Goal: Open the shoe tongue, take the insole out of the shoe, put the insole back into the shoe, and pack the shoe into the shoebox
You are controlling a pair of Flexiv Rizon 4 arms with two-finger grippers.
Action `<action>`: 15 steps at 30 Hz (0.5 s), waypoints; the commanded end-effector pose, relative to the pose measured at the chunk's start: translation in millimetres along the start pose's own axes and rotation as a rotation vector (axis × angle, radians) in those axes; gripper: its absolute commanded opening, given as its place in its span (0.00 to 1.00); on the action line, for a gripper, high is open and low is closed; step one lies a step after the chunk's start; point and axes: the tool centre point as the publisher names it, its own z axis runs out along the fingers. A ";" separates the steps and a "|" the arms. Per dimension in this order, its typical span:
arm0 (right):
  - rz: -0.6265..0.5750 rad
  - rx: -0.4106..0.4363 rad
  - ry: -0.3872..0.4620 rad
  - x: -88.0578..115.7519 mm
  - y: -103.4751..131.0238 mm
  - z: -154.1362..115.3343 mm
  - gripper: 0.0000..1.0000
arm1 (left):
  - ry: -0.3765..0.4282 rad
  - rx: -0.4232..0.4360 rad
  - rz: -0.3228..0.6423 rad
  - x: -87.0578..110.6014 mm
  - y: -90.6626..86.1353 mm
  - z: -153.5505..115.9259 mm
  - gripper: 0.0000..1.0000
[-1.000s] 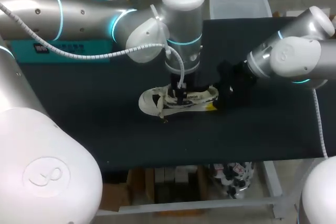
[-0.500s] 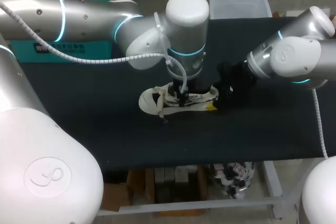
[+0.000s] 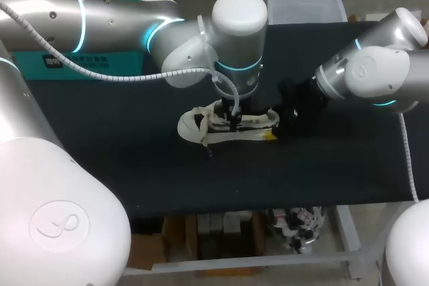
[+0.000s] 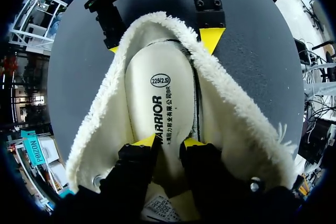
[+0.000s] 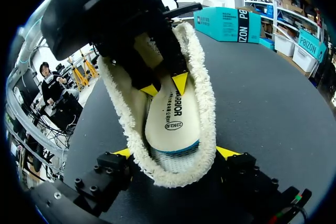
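Note:
A cream shoe [image 3: 194, 129] with a fleecy lining [image 4: 231, 124] lies on its sole mid-table, toe to the left. My left gripper [image 4: 169, 141] reaches down into its opening, and the printed insole [image 4: 160, 98] shows between the parted fingertips, so the gripper is part open, not shut on it. The right wrist view shows those same yellow tips [image 5: 166, 85] on the insole [image 5: 176, 121] inside the shoe. My right gripper [image 5: 175, 153] stands wide around the heel, one finger against the fleece on each side, holding the shoe [image 5: 205, 93]. From above it sits at the shoe's right end [image 3: 278, 124].
A clear plastic box [image 3: 305, 1] stands at the table's far edge, behind the right arm. The black tabletop [image 3: 120, 132] stretches bare to the left of and in front of the shoe.
My left arm has shifted a little to the right over the shoe. The shoe's upper has been drawn slightly with it. The right arm has stayed put.

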 end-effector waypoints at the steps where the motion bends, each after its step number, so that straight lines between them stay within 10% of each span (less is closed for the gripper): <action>1: -0.002 0.000 0.004 2.0 -4.7 3.8 0.00 | -0.011 0.002 -0.002 -16.3 -4.0 62.9 0.26; 5: -0.002 0.000 0.004 2.0 -4.7 3.8 0.00 | -0.028 0.010 0.000 -23.1 -4.7 61.4 0.00; 15: -0.002 0.000 0.004 2.0 -4.7 3.8 0.00 | -0.047 0.049 0.000 -30.4 -2.3 43.1 0.00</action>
